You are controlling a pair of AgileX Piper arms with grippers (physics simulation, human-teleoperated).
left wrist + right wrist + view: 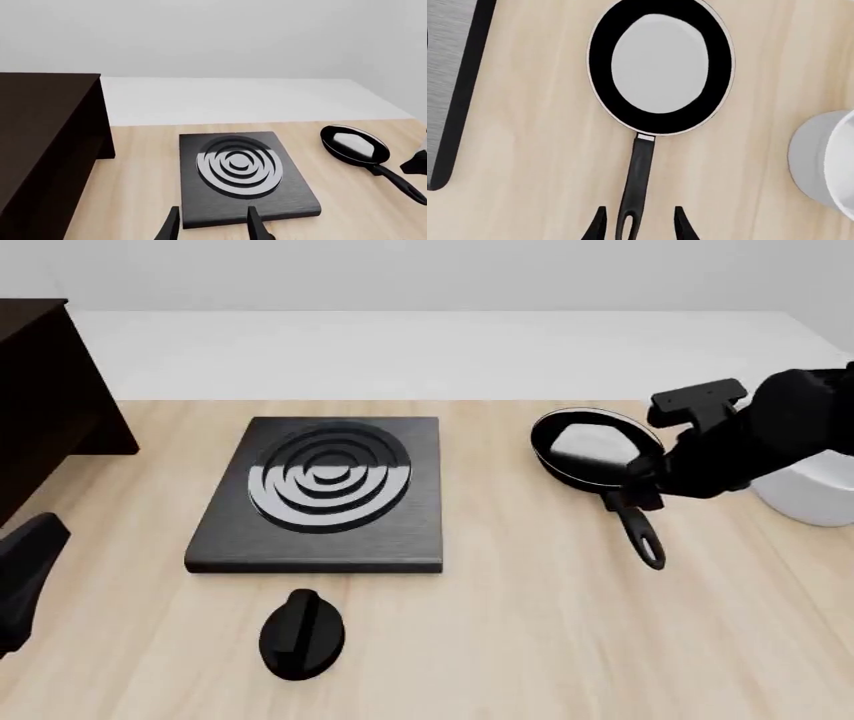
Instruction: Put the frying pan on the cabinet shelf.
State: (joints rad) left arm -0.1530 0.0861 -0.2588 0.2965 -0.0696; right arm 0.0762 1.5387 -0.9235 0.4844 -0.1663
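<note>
The frying pan (594,448) lies flat on the wooden table, right of centre, with its long handle (638,525) pointing toward the near edge. It also shows in the right wrist view (660,65) and the left wrist view (353,144). My right gripper (639,222) is open above the loop end of the handle, one finger on each side, not touching it. In the front view it hangs over the handle (641,488). My left gripper (212,224) is open and empty at the near left of the front view, well away from the stove plate. The dark cabinet (40,390) stands at the far left; its top board (47,82) shows, and no inner shelf is visible.
A flat black stove plate with rings (320,490) lies mid-table between the pan and the cabinet. A black knob (302,633) sits in front of it. A white bowl (814,495) stands right of the pan, close to my right arm.
</note>
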